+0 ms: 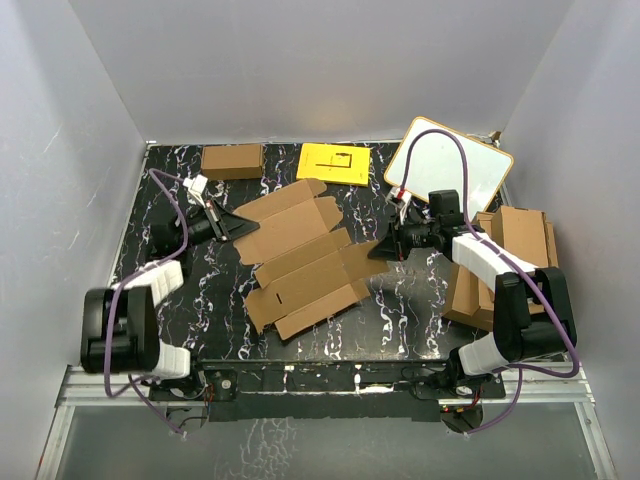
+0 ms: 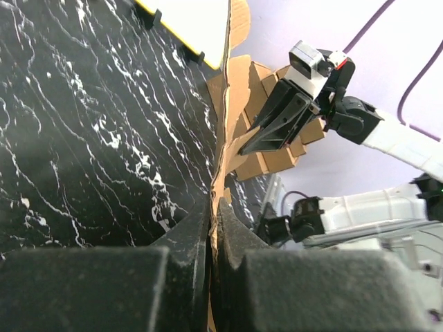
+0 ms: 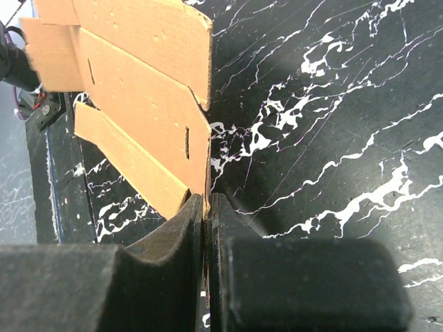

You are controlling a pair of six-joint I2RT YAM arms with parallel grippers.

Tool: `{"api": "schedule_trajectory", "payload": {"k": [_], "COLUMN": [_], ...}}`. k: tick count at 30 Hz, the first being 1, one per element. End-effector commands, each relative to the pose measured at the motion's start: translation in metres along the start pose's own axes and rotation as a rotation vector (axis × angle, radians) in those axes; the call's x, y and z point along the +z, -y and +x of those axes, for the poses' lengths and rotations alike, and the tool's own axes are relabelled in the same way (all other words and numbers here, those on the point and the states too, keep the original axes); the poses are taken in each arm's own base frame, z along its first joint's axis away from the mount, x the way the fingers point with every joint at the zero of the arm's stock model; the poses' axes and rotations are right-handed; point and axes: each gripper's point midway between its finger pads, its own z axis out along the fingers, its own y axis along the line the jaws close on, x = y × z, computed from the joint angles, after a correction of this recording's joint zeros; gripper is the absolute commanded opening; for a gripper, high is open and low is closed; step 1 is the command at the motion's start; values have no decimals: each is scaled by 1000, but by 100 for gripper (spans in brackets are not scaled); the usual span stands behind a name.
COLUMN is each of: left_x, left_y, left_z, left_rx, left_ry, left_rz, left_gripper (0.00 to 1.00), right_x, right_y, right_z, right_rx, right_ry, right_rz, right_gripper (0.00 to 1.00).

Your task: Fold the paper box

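The paper box (image 1: pixel 300 255) is held opened flat over the middle of the desk (image 1: pixel 400 320), my left fingers (image 2: pixel 183 242) pinching its left edge and my right fingers (image 3: pixel 173 235) pinching a flap on its right, so I judge the grip made and the folding not yet begun. Next I must let go of the flap on the right and bend along a crease without tearing (from my wrists the board runs edge-on, so which crease lies between my grips I cannot tell).

Above a black white-veined marble tabletop (image 1: pixel 400 310) hangs a flattened brown cardboard box (image 1: pixel 300 260) between left claw (image 1: pixel 243 226) and right claw (image 1: pixel 375 252), small brown carton (image 1: pixel 232 160) and yellow sheet (image 1: pixel 335 163) beyond them.
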Motion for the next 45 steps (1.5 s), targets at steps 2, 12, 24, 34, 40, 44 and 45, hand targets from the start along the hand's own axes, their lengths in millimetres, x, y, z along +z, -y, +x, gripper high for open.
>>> {"api": "schedule_trajectory", "payload": {"k": [2, 12, 24, 34, 40, 44, 45], "left_x": [-1, -7, -15, 2, 5, 8, 9], "left_y": [16, 39, 45, 40, 38, 32, 30], "left_z": [-4, -15, -2, 29, 39, 45, 47], "left_rx": [305, 665, 837, 786, 733, 702, 691], "left_ry": [80, 117, 191, 133, 129, 100, 92], "left_rz": [-148, -180, -373, -406, -392, -394, -397], "left_gripper": [0, 0, 0, 0, 0, 0, 0], "right_x": [-5, -10, -1, 6, 4, 5, 6], "right_y": [10, 7, -25, -10, -14, -16, -16], "right_z": [-24, -43, -38, -20, -21, -18, -16], "right_rx": [-122, -199, -284, -291, -336, -326, -308], "right_ry": [27, 4, 57, 63, 73, 70, 67], "right_rz": [34, 13, -173, -107, -109, -123, -127], "right_gripper": [8, 29, 69, 80, 80, 80, 80]}}
